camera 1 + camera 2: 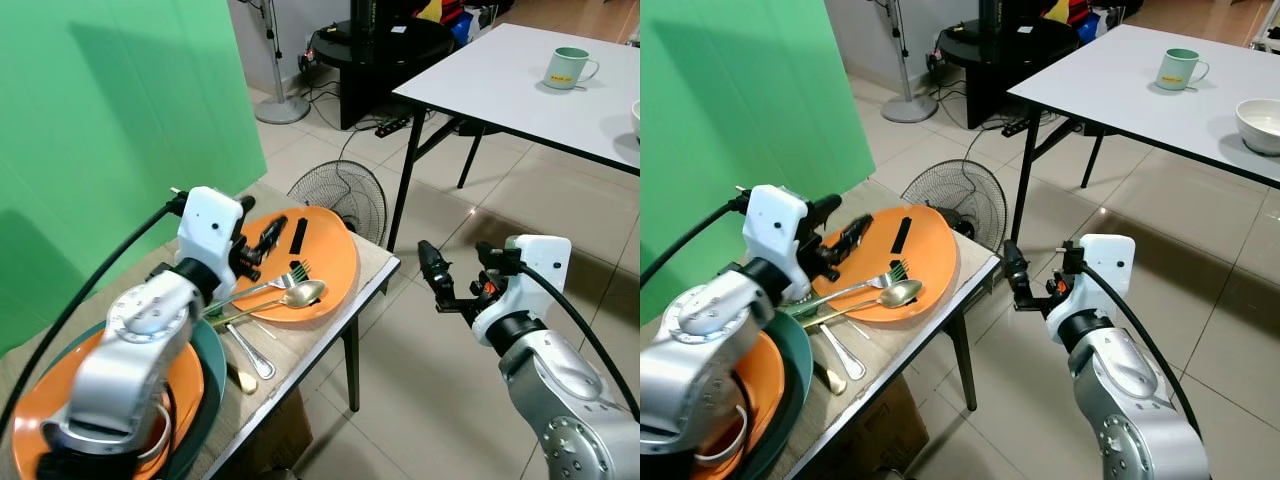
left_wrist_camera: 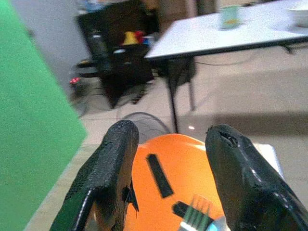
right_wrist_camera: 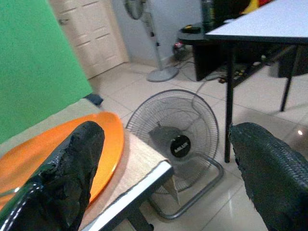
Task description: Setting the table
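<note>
The left gripper (image 1: 258, 248) is hovering with fingers spread over the orange plate (image 1: 335, 255) at centre-left; the fork (image 1: 283, 281) and spoon (image 1: 292, 296) are lying just below it. The right gripper (image 1: 437, 275) is hanging spread beyond the table (image 1: 375, 262). The right eye view is catching a white bowl (image 1: 1261, 124).

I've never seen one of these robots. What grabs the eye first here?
Probably the bright orange plate on the small side table, with a fork and a spoon lying across it. The left pincer hovers open right over that plate, while the right pincer hangs open above the tiled floor beside the table.
</note>
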### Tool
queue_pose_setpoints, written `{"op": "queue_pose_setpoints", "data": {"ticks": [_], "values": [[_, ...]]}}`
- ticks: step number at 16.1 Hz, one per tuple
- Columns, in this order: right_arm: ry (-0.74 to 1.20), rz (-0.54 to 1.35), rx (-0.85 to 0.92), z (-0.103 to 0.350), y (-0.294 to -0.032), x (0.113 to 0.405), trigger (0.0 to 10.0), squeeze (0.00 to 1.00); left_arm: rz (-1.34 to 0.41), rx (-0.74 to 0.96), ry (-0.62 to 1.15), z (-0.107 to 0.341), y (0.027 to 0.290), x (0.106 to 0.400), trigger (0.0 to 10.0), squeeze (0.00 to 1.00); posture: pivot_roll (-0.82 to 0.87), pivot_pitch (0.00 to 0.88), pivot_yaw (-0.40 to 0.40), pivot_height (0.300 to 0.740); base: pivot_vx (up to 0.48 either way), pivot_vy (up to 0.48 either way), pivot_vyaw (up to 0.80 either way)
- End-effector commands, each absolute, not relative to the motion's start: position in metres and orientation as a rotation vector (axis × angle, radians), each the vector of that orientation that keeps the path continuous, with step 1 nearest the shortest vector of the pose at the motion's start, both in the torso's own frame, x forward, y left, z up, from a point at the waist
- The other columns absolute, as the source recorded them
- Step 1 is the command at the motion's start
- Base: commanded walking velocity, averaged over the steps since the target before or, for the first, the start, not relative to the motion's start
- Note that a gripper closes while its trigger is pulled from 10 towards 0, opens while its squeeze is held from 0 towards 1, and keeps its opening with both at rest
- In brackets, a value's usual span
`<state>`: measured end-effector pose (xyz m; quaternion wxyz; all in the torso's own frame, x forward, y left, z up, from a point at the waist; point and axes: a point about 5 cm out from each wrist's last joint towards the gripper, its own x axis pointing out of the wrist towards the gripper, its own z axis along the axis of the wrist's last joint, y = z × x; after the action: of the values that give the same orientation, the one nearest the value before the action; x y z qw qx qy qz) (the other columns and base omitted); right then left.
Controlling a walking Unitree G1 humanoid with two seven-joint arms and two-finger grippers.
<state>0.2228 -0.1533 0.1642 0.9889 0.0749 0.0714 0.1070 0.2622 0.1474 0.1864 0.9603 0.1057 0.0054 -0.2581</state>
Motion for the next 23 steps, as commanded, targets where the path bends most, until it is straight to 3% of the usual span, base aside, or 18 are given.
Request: {"op": "queue_pose_setpoints", "data": {"ticks": [1,6,7,8,10,12,18,19,20,21,22,23], "values": [[0.157,0.310,0.125,0.164,-0.146,0.220,10.0,0.00,-0.630,0.253,0.037,0.183,0.151,0.260,10.0,0.00,0.05,0.000,0.082,0.740,0.000,0.000,0.00],[0.192,0.512,-0.002,0.163,-0.148,0.213,10.0,0.00,-0.975,0.451,0.173,0.172,0.166,0.282,10.0,0.00,0.02,0.000,0.115,0.740,0.000,0.000,0.00],[0.207,0.574,-0.044,0.164,-0.151,0.209,10.0,0.00,-1.032,0.485,0.229,0.168,0.172,0.293,10.0,0.09,0.02,0.000,0.114,0.740,0.000,0.000,0.00],[0.218,0.612,-0.063,0.164,-0.152,0.207,10.0,0.00,-1.051,0.508,0.255,0.164,0.176,0.299,10.0,0.12,0.02,0.000,0.109,0.740,0.000,0.000,0.00],[0.247,0.714,-0.108,0.165,-0.152,0.203,10.0,0.00,-1.072,0.542,0.296,0.156,0.182,0.316,10.0,0.00,0.02,0.000,0.101,0.740,0.000,0.000,0.00],[0.284,0.789,-0.166,0.164,-0.152,0.200,10.0,0.00,-1.143,0.542,0.384,0.146,0.186,0.324,10.0,0.00,0.00,0.000,0.105,0.740,0.000,0.000,0.00],[0.322,0.871,-0.182,0.166,-0.148,0.193,10.0,0.00,-1.117,0.515,0.528,0.117,0.194,0.336,10.0,0.00,-0.02,0.000,0.104,0.740,0.000,0.000,0.00],[0.329,0.887,-0.185,0.166,-0.148,0.191,10.0,0.00,-1.113,0.520,0.540,0.114,0.194,0.337,8.4,0.00,-0.02,0.000,0.107,0.740,0.000,0.000,0.00],[0.336,0.902,-0.184,0.166,-0.147,0.189,10.0,0.00,-1.123,0.518,0.553,0.111,0.195,0.337,7.6,0.00,-0.02,0.000,0.107,0.740,0.000,0.000,0.00],[0.340,0.907,-0.184,0.166,-0.147,0.188,10.0,0.00,-1.132,0.520,0.569,0.109,0.195,0.337,5.1,0.00,-0.02,0.000,0.106,0.740,0.000,0.000,0.00],[0.343,0.909,-0.186,0.166,-0.148,0.187,10.0,0.00,-1.127,0.547,0.581,0.107,0.197,0.337,4.4,0.00,-0.02,0.000,0.105,0.740,0.000,0.000,0.00],[0.347,0.916,-0.187,0.167,-0.148,0.186,10.0,0.00,-1.111,0.567,0.597,0.105,0.198,0.338,0.0,0.00,-0.03,0.000,0.105,0.740,0.000,0.000,0.00]]}}
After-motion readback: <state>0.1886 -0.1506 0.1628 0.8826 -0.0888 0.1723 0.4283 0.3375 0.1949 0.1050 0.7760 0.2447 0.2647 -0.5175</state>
